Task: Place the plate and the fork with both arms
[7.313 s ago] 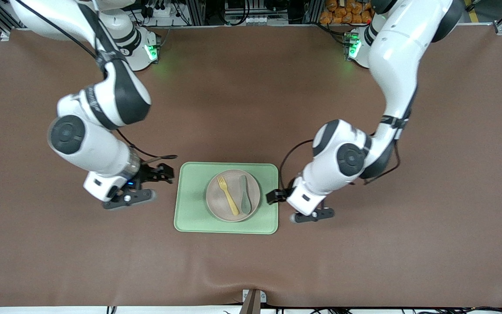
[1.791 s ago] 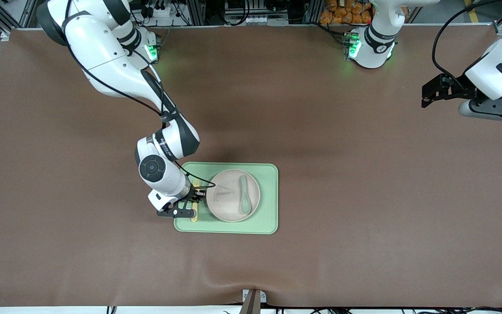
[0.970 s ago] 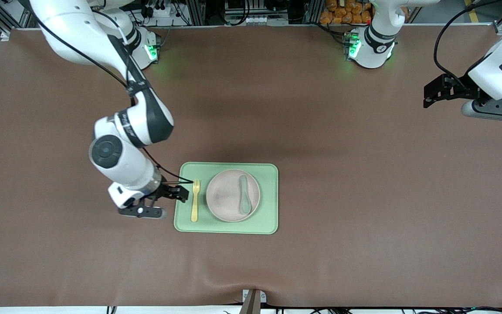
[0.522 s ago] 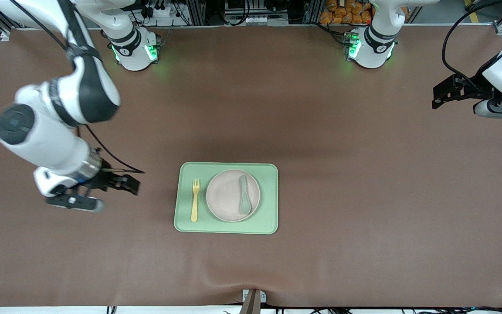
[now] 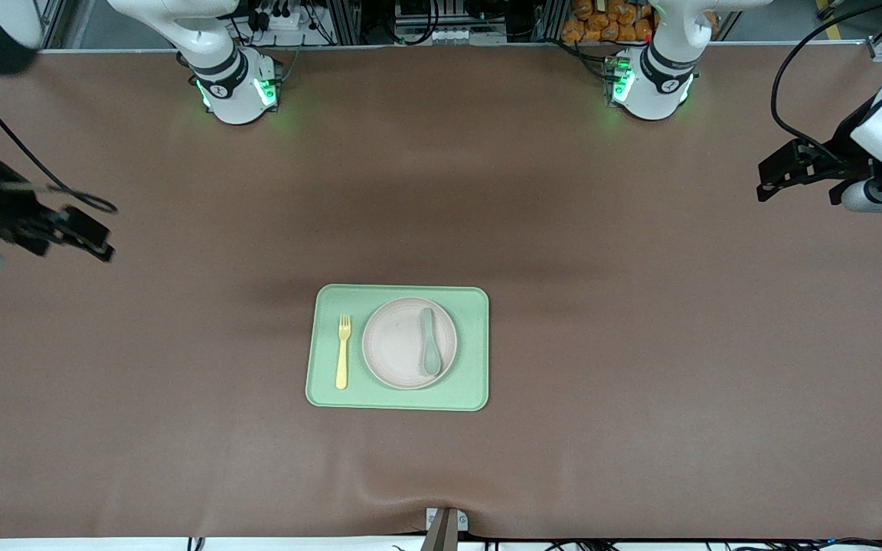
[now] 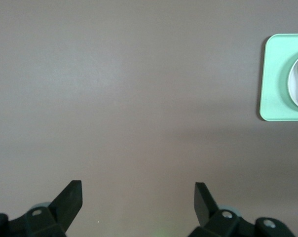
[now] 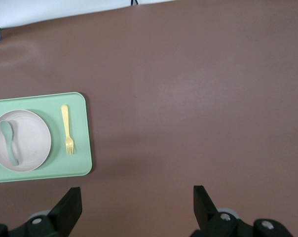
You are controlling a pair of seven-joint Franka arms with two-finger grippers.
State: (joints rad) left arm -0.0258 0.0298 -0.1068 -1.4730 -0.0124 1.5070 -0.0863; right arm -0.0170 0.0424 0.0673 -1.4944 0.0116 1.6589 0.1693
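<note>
Brown table (image 5: 640,383), green tray (image 5: 472,383) directly atop.

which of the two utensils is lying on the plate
The grey-green spoon lies on the round plate. The pale-yellow fork lies beside the plate, directly on the green tray, toward the right arm's end.

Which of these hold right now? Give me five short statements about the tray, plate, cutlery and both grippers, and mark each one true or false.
1. The small pale-yellow plastic fork lies on the round beige plate. False: it lies on the rectangular light-green tray, beside the plate.
2. The grey-green spoon lies on the plate. True.
3. The right gripper holds the fork. False: it is open and empty, over bare table.
4. The left gripper is open. True.
5. The plate sits on the tray. True.
</note>
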